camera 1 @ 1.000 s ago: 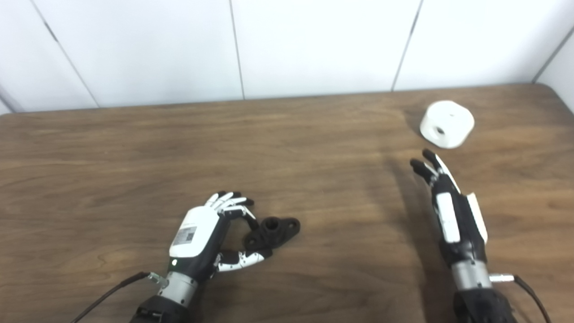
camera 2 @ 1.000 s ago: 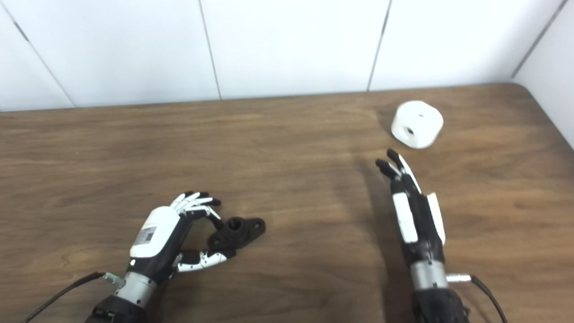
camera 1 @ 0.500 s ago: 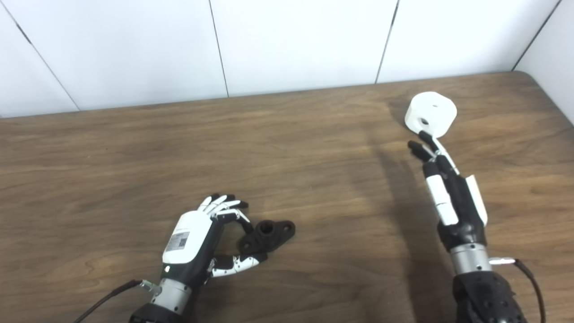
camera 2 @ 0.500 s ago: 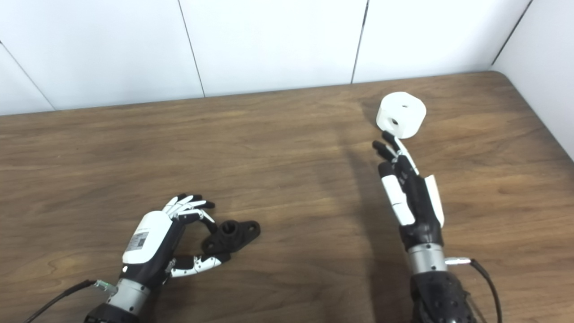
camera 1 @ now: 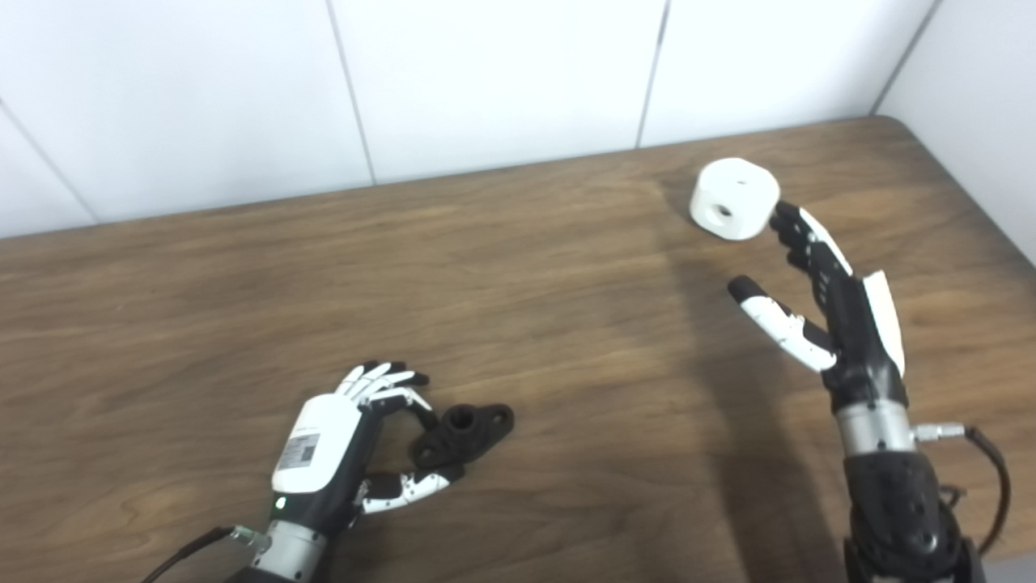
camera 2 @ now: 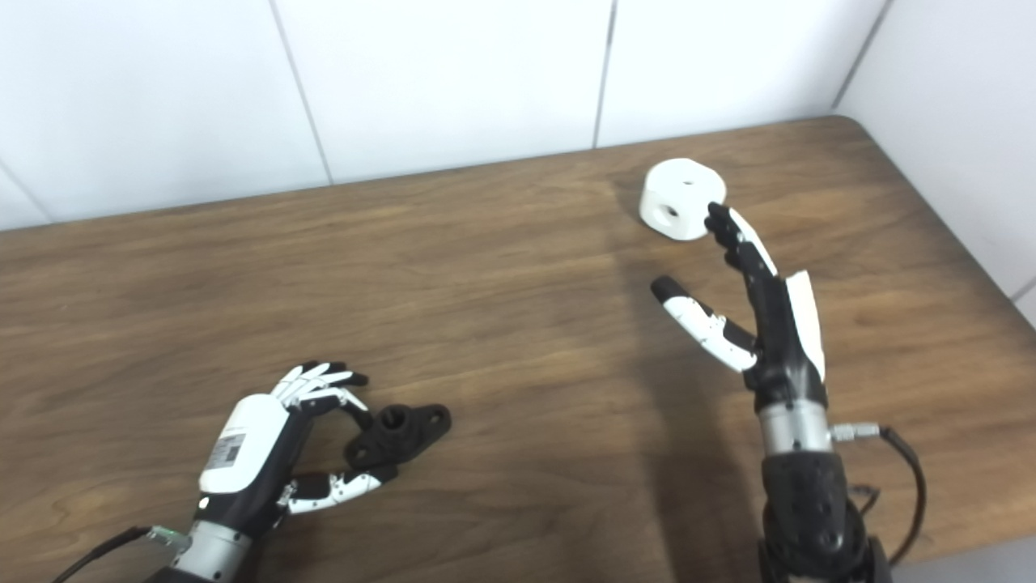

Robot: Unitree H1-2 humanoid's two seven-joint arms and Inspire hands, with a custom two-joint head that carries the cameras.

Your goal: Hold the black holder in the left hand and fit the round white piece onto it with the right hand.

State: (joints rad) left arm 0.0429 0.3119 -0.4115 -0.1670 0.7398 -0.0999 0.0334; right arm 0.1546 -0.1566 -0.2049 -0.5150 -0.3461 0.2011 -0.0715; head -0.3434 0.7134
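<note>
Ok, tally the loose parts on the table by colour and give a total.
Black: 1, the black holder, by the left robot hand.
White: 1, the round white piece, at the right robot hand fingertips.
Total: 2

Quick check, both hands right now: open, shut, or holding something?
Left hand: curled around the black holder on the table; whether it grips cannot be told.
Right hand: open, fingers by the round white piece, holding nothing.
</note>
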